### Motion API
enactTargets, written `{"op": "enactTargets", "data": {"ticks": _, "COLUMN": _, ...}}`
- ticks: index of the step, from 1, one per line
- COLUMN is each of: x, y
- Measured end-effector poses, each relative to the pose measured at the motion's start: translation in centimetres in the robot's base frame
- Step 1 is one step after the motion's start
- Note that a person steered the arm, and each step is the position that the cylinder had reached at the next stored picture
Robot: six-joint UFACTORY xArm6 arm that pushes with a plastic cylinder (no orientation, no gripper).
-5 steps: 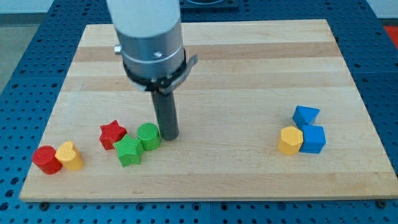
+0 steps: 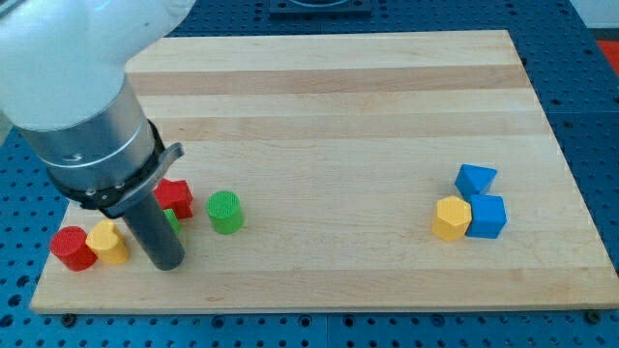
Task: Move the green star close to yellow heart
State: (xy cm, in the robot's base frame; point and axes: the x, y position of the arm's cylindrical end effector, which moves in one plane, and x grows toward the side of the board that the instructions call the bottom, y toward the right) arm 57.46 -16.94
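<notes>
1. My tip (image 2: 164, 263), the lower end of a dark straight rod, rests on the wooden board (image 2: 338, 97) near its near-left corner. It has no jaws and holds nothing; it only touches the board surface.
2. The green star (image 2: 171, 218) sits just behind the rod, on its far right side. The rod hides most of it, so only a small green sliver shows, and I cannot tell whether the rod touches it.
3. The yellow heart (image 2: 109, 243) lies just left of my tip, close beside the rod. The star and the heart are near each other, with the rod standing between them.
4. A red cylinder (image 2: 73, 248) sits touching the left side of the yellow heart, at the board's left edge.
5. A red star (image 2: 175, 196) lies just beyond the green star, partly covered by the arm's grey housing (image 2: 92, 135).
6. A green cylinder (image 2: 226, 212) stands alone to the right of the red star, a short way from my tip.
7. Well apart, near the right side of the board, three blocks cluster together: a yellow hexagon (image 2: 452, 217) on the left, a blue cube (image 2: 486, 217) touching it on the right, and a blue angular block (image 2: 475, 179) just beyond them.
8. The board lies on a blue perforated table (image 2: 595, 116); there are no containers in view.
</notes>
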Motion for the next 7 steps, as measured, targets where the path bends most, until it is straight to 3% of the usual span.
{"op": "enactTargets", "data": {"ticks": 1, "x": 1.7, "y": 1.5}}
{"op": "enactTargets", "data": {"ticks": 3, "x": 1.8, "y": 10.7}}
{"op": "enactTargets", "data": {"ticks": 4, "x": -2.2, "y": 10.5}}
{"op": "enactTargets", "data": {"ticks": 7, "x": -2.6, "y": 8.1}}
